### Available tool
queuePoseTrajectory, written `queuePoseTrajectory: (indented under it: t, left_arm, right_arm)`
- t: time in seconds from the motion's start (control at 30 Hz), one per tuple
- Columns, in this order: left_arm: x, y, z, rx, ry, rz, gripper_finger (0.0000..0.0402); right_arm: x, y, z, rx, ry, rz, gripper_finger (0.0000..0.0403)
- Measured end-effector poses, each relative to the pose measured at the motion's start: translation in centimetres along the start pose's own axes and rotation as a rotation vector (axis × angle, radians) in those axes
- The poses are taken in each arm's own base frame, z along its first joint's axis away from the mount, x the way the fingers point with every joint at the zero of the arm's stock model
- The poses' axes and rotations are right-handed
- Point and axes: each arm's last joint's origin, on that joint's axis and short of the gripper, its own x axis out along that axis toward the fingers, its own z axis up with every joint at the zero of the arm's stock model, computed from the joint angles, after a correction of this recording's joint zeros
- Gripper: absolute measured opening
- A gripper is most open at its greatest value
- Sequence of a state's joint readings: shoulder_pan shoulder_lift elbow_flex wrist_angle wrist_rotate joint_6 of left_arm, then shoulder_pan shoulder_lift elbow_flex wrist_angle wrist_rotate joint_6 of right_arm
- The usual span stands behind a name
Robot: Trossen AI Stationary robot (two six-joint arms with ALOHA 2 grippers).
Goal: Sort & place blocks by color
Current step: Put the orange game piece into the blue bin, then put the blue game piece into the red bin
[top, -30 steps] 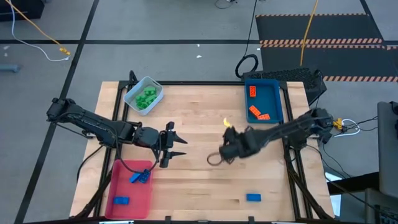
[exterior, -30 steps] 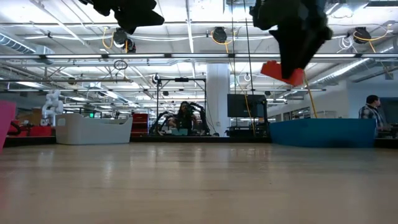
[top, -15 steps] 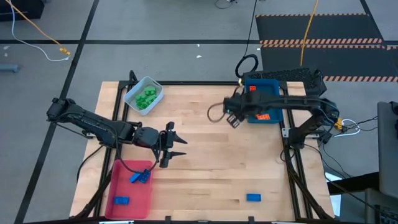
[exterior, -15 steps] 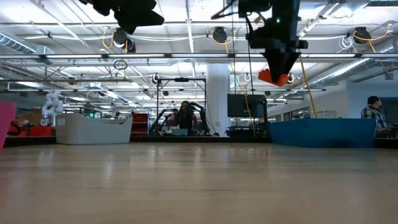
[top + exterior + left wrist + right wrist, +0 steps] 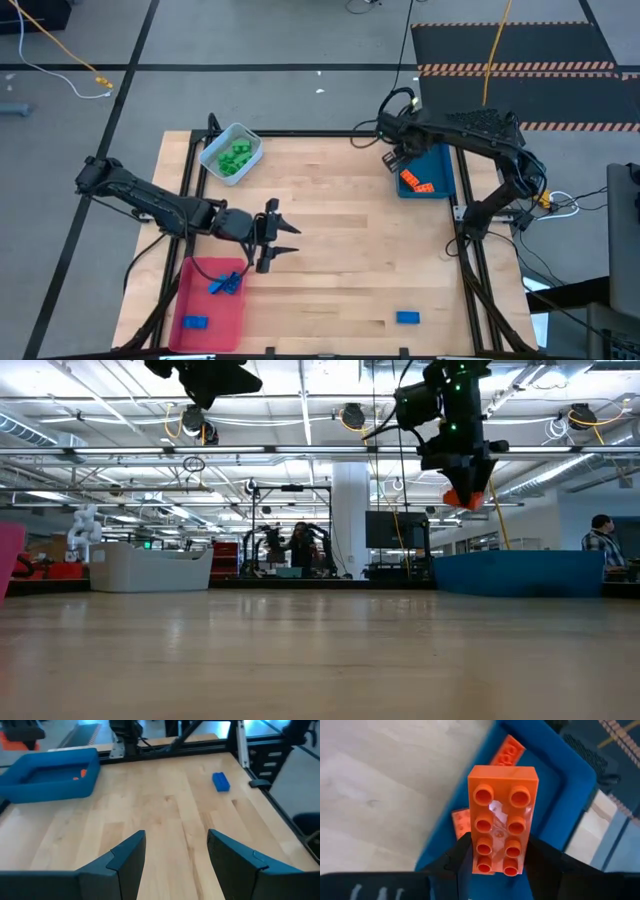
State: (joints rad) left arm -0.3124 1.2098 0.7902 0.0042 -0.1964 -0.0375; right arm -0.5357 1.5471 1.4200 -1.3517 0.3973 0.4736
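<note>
While the sort stands part done, we list the stock as follows.

Pale tray (image 5: pixel 231 153), far left corner of the table (image 5: pixel 330 260): a heap of green blocks (image 5: pixel 236 156), apparently complete, for we see no green elsewhere.

Blue tray (image 5: pixel 441 170), far right: orange blocks (image 5: pixel 416 182) already lying inside, at least two by the right wrist view.

Red tray (image 5: pixel 212 305), near left: three blue blocks (image 5: pixel 224 284), two toward its far end and one toward its near end.

Loose stock: one blue block (image 5: pixel 407 317) on the bare wood near the front right, well apart from every tray.

In transit: one orange block (image 5: pixel 502 819), pinched at its lower end between the fingers of our right gripper (image 5: pixel 397 157), held in the air over the blue tray's inner edge.

Left gripper (image 5: pixel 283 238): fingers spread, nothing between them, hovering near mid-table just beyond the red tray.

Outstanding, as we judge it: release of the orange block into the blue tray, then carriage of the loose blue block to the red tray.
</note>
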Motion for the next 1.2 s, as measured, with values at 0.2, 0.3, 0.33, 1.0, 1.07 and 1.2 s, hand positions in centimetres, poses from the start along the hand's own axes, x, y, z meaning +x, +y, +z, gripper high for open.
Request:
queuePoseTrajectory:
  t: [0.2, 0.3, 0.33, 1.0, 1.07, 1.2]
  left_arm:
    - [1.0, -0.4, -0.5, -0.042, -0.047, 0.044, 0.0212]
    - [1.7, -0.7, -1.0, -0.066, -0.071, 0.034, 0.0212]
    - [1.7, -0.8, -1.5, -0.069, -0.057, 0.031, 0.0212]
    - [1.5, -2.3, -2.2, -0.075, -0.041, -0.013, 0.0212]
    - [1.5, -2.3, -2.2, -0.074, -0.039, -0.013, 0.0212]
    - [1.5, -2.3, -2.3, -0.069, -0.028, -0.012, 0.0212]
  right_arm:
    - [1.5, -1.8, 0.4, 0.072, 0.059, -0.025, 0.0132]
    - [2.7, -2.5, 0.2, 0.096, 0.104, -0.046, 0.0134]
    - [3.2, -2.7, 0.0, 0.102, 0.122, -0.053, 0.0137]
    - [6.4, -3.6, 0.3, 0.186, 0.081, -0.068, 0.0263]
    - [6.4, -3.5, 0.2, 0.150, 0.083, -0.067, 0.0276]
    - [5.7, -3.3, 0.1, 0.091, 0.038, -0.045, 0.0288]
